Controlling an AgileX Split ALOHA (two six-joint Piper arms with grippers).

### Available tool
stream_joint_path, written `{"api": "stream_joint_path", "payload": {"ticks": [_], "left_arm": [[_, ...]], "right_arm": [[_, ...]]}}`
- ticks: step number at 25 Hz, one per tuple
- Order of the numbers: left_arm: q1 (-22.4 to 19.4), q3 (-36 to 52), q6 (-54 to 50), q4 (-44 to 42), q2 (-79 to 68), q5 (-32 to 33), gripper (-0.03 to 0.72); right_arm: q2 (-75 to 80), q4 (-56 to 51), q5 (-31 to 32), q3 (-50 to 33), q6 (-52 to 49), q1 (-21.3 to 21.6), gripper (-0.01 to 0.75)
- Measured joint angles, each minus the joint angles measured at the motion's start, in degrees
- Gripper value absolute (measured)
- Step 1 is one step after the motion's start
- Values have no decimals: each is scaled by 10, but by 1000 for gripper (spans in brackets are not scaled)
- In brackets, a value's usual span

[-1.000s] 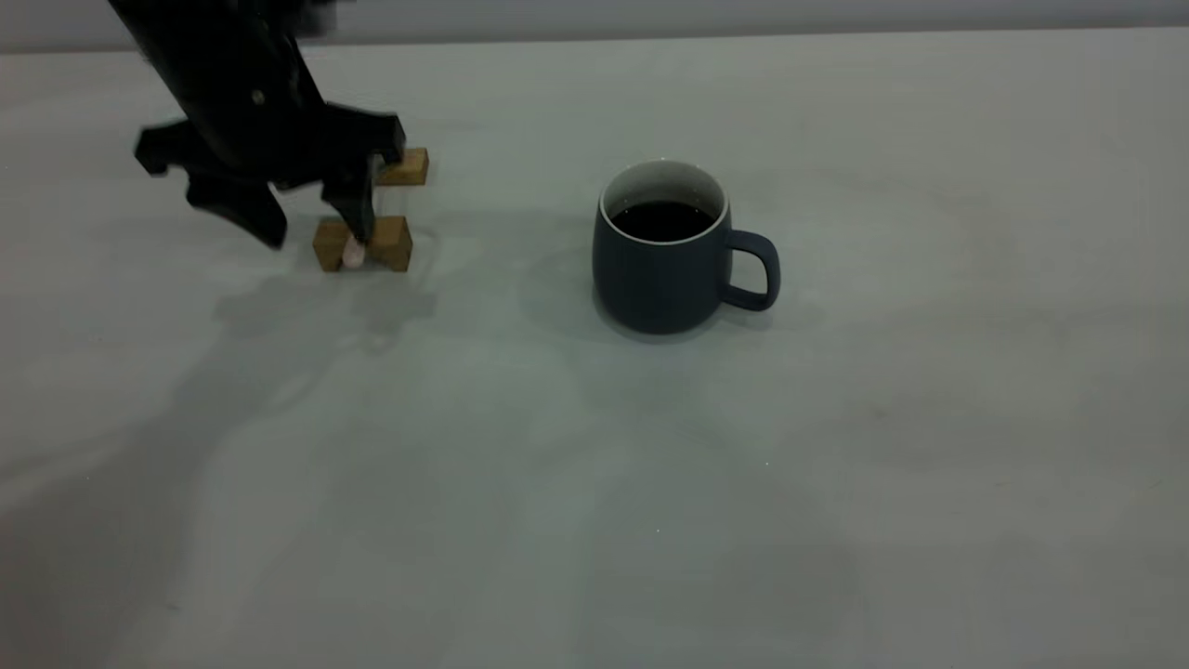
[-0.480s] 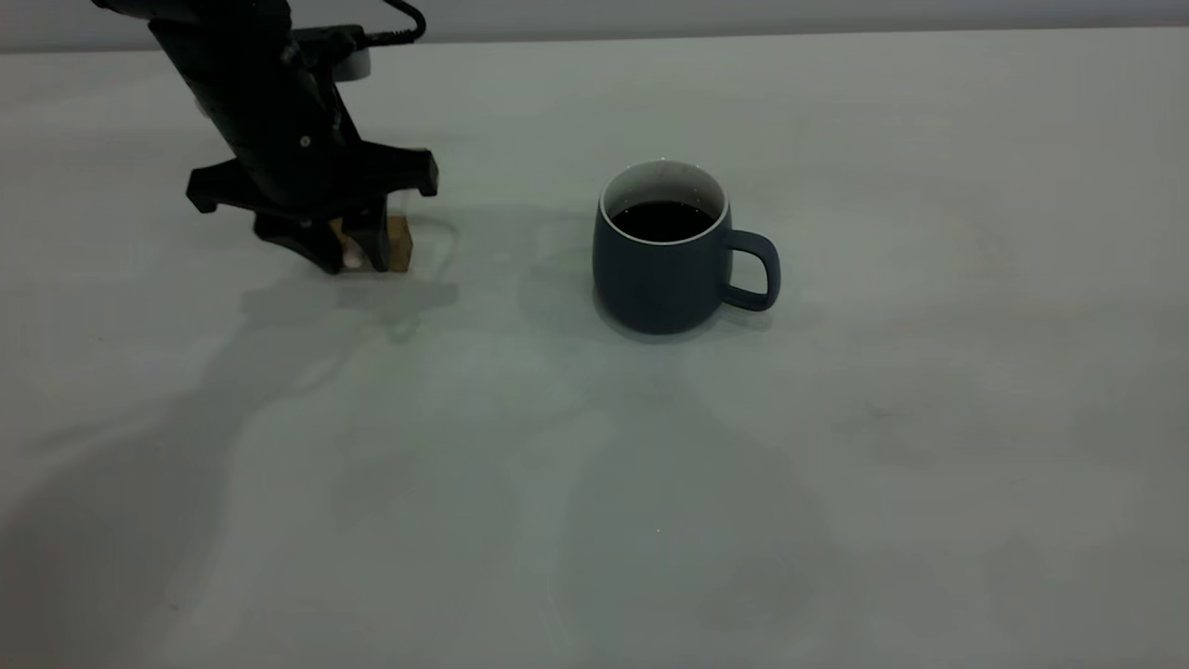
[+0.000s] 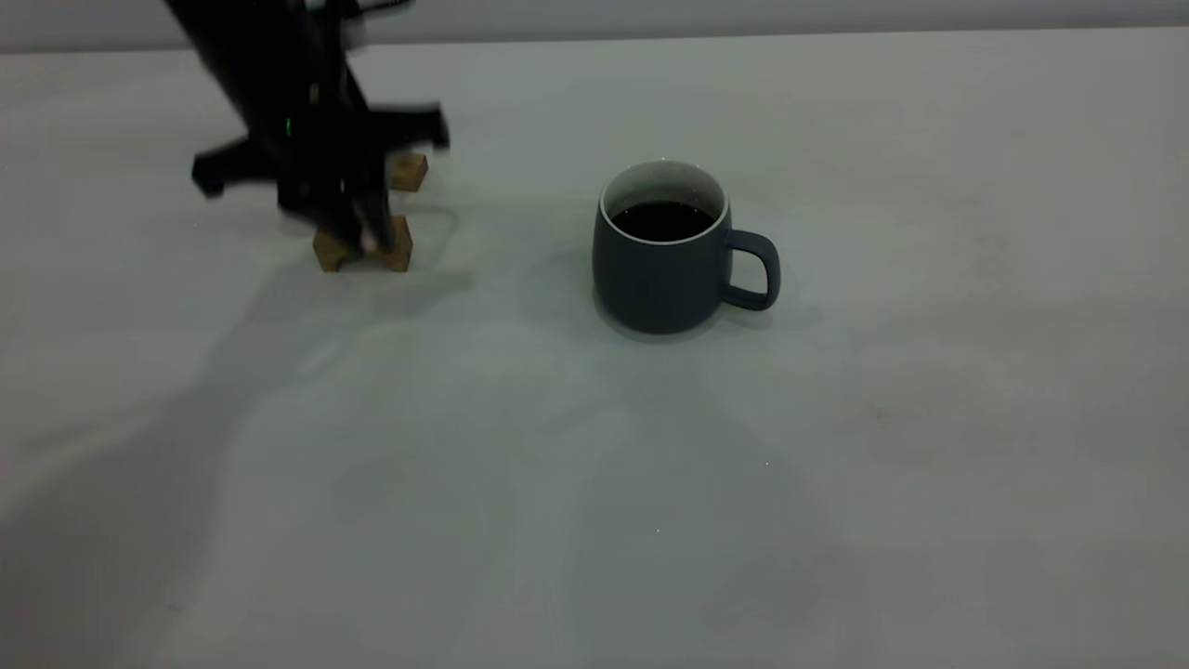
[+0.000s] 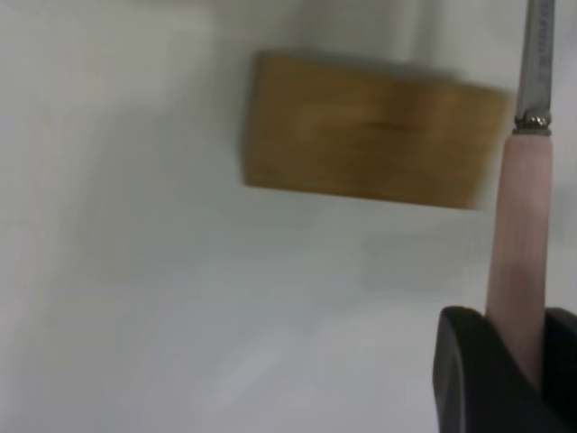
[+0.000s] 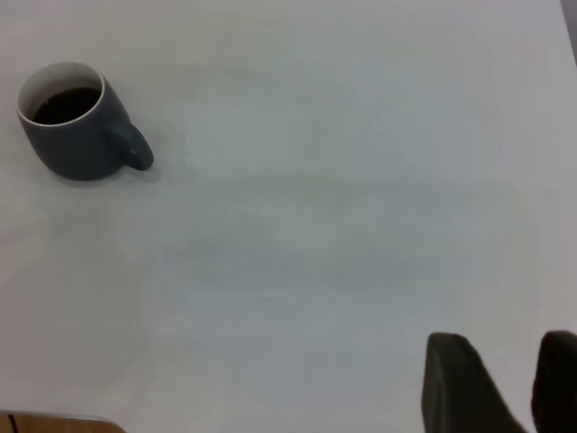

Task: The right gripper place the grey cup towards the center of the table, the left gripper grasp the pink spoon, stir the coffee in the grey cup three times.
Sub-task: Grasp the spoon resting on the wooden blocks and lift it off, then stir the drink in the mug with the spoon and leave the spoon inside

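while the left claw (image 4: 514, 361) pinches the pink spoon (image 4: 521, 244)'s smooth rounded handle, wooden blocks (image 3: 364, 249) lie beneath.

The left arm (image 3: 279, 84) is seen as black and tapered, with a wide crossbar, a small green light on its body, and a cable near its top. Dark, blunt fingers (image 5: 469, 388) are shown on the right gripper.

Slate-grey cup (image 3: 661, 269), black coffee (image 3: 662, 220), pink spoon (image 4: 520, 253), brown blocks (image 4: 370, 131).
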State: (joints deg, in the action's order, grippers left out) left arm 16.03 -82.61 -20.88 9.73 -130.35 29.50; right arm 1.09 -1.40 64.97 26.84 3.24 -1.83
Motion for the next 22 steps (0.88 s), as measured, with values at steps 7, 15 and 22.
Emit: {"api": "stream_joint_path", "payload": {"ticks": [7, 15, 22], "left_arm": [[0, -96, -211, 233, 67, 197, 169], [0, -120, -383, 547, 63, 290, 169], [0, -120, -409, 629, -5, 336, 169]], "right_arm": [[0, 0, 0, 0, 0, 0, 238], [0, 0, 0, 0, 0, 0, 238], [0, 0, 0, 0, 0, 0, 238]]}}
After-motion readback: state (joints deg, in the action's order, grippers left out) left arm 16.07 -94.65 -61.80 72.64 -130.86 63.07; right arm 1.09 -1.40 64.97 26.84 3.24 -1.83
